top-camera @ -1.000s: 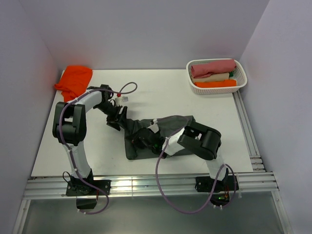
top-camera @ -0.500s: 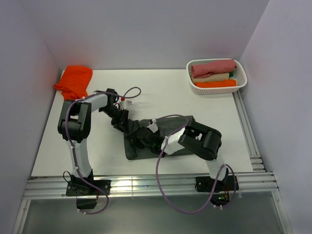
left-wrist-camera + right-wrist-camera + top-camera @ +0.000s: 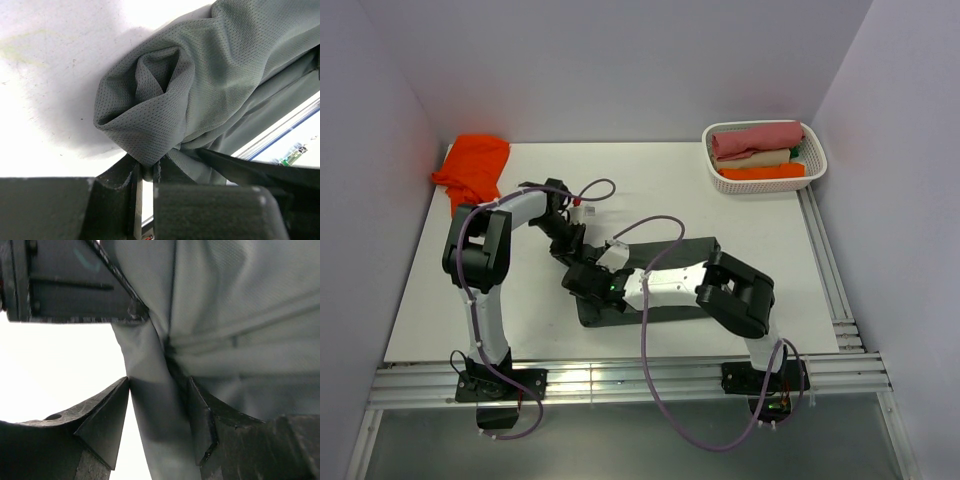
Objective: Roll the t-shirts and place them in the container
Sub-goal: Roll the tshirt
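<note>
A dark charcoal-grey t-shirt (image 3: 692, 254) lies partly rolled in the middle of the table, under the right arm. In the left wrist view its bunched end (image 3: 200, 85) hangs in front of me. My left gripper (image 3: 147, 170) is shut on a corner of that cloth, at the shirt's far left end (image 3: 570, 248). Just below it, my right gripper (image 3: 584, 281) stands open with a strip of the grey cloth (image 3: 155, 405) running loose between its fingers (image 3: 159, 390). The orange-red t-shirt (image 3: 475, 165) lies crumpled at the far left corner, away from both grippers.
A white basket (image 3: 817, 160) with several rolled cloths stands at the far right corner. Walls close in the table on the left, back and right. Metal rails run along the near and right edges.
The left gripper has closed on the grey shirt's corner. The right gripper has opened and slid left along the shirt, close under the left gripper.
</note>
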Available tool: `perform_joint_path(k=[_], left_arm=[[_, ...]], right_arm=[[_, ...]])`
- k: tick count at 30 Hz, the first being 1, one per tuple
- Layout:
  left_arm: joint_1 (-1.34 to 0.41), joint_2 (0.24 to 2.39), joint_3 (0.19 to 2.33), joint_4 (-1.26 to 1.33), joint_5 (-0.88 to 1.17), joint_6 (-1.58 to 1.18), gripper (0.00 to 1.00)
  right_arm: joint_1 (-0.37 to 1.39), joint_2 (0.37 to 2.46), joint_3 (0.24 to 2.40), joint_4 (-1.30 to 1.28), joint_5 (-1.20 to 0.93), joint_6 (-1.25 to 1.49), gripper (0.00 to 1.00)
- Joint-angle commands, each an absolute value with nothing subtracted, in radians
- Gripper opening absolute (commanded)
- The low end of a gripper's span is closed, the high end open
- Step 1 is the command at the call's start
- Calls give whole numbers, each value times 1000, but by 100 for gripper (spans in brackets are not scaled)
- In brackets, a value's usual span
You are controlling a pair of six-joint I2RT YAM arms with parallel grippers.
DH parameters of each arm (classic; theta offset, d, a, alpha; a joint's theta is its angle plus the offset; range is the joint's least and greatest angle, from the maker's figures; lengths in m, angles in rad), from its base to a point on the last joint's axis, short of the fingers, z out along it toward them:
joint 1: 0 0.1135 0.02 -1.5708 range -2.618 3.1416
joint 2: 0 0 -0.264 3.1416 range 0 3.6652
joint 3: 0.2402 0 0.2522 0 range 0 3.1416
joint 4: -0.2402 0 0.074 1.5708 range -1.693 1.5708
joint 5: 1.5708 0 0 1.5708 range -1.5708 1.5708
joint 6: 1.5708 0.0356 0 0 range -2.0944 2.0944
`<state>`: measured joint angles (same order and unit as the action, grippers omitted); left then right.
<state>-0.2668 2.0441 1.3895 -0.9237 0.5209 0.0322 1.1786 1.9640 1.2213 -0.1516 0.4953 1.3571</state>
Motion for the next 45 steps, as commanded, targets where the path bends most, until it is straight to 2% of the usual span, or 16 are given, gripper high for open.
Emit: perform_joint_path(k=[1, 7, 15, 18, 20, 21, 24, 27, 29, 35, 38, 45], left_arm=[[-271, 2022, 1419, -928, 454, 41, 0], [-278, 2023, 1430, -937, 446, 37, 0], [-291, 2029, 1436, -933, 440, 26, 0], [-296, 2034, 1436, -931, 439, 23, 0], [-298, 2034, 1434, -931, 436, 20, 0], [-298, 2034, 1436, -928, 434, 20, 0], [-301, 2034, 1434, -927, 434, 14, 0], [-305, 2037, 1436, -925, 425, 9, 0], [-308, 2042, 1440, -923, 422, 8, 0], [-319, 2042, 1450, -931, 416, 8, 0], [-324, 2037, 1450, -936, 410, 8, 0], [-325, 2036, 1440, -939, 399, 17, 0]], right_arm=[[1216, 1953, 1314, -448, 627, 1333, 57], [1269, 1954, 1367, -520, 621, 1310, 59], [1312, 1928, 1318, -445, 589, 1295, 61], [1324, 1924, 1295, -388, 568, 1281, 58], [1328, 1918, 1269, -364, 546, 1290, 51], [1328, 1913, 1259, -338, 535, 1295, 38], [1333, 1890, 1207, -275, 502, 1318, 20], [1341, 1865, 1160, -229, 479, 1347, 18], [1347, 1855, 1129, -209, 469, 1364, 18], [1361, 1829, 1126, -247, 483, 1367, 51], [1377, 1821, 1210, -435, 544, 1342, 54], [1391, 1838, 1397, -647, 656, 1269, 54]])
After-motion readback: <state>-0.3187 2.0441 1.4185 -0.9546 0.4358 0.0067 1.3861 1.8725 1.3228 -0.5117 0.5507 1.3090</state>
